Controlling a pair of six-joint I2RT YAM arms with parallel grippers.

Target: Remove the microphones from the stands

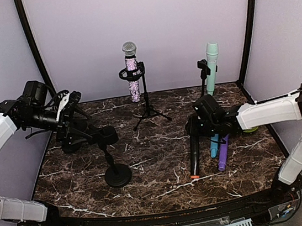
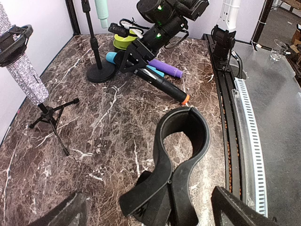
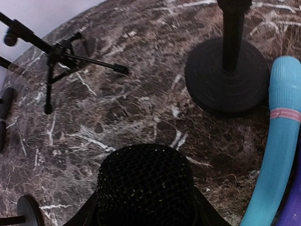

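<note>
Removal appears complete: the right hand (image 1: 194, 125) grasps the black microphone (image 1: 193, 157) well apart from the empty stand clip (image 2: 167, 183), which the released left hand (image 2: 150, 211) straddles; only set-down remains.

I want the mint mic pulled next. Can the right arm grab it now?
Probably not yet: the right gripper is shut on the black microphone, though the mint microphone stands close behind it.

dark marble counter (image 1: 151, 196) seen from above. the left claw (image 1: 87, 136) sits at the empty clip (image 1: 108, 135) of a round-based stand (image 1: 118, 175). the right claw (image 1: 196, 125) grips a black microphone (image 1: 194, 157), its orange end toward the near edge, beside a teal microphone (image 1: 214, 148) and a purple microphone (image 1: 224, 158) lying flat. behind, a sparkly microphone (image 1: 132, 71) sits in a tripod stand (image 1: 149, 110).
</note>
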